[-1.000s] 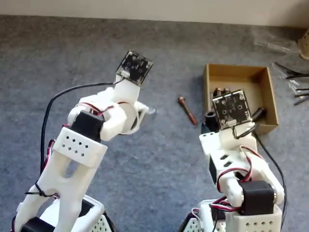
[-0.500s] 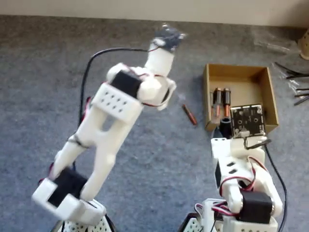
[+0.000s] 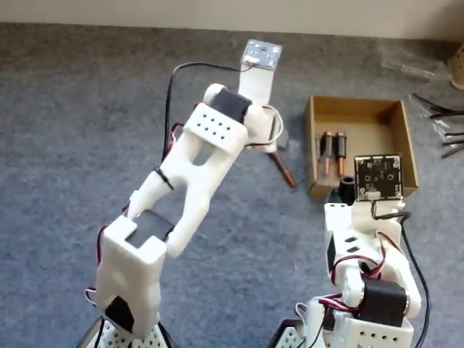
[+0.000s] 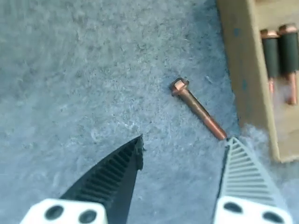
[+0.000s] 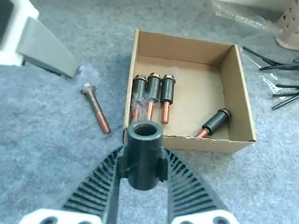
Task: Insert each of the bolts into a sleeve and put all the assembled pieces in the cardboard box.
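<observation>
Swung across, my left pincer hangs open above the loose bolt to grab it. My right pincer holds a sleeve bore-up, waiting.

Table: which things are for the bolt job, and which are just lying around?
For the job: bolt, sleeve in the right gripper, box, four sleeved bolts inside it, open left gripper near the bolt.
Lying around: black strips, clear plastic, beige object.
</observation>
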Controlling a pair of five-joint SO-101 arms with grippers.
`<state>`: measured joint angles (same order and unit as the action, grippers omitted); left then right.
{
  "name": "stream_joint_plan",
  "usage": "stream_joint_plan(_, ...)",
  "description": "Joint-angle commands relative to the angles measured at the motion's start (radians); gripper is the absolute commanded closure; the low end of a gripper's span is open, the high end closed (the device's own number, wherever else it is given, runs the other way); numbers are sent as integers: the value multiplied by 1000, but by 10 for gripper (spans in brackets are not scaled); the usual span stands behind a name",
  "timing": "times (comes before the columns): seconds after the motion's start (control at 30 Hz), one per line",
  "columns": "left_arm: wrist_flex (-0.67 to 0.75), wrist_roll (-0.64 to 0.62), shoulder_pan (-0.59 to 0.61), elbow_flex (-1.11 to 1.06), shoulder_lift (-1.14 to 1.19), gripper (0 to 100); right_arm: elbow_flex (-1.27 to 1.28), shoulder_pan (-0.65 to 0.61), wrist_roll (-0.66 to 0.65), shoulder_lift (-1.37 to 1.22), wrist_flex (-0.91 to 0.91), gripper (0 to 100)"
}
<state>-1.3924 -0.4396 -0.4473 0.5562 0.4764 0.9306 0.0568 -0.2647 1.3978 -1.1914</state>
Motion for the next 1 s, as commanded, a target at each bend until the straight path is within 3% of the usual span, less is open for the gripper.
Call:
stream_joint_plan(0.0,26,-117,-2,67,39,737,-8,13,11,7,21,993)
stream_joint_plan(0.27,186,-350,33,67,162,740,-7,13,5,7,24,993)
stream_joint_plan(0.63,373,-364,31,67,278,741,-7,82,3,8,27,993)
stream_joint_plan(0.97,373,-446,36,62,328,741,-7,81,3,8,27,993)
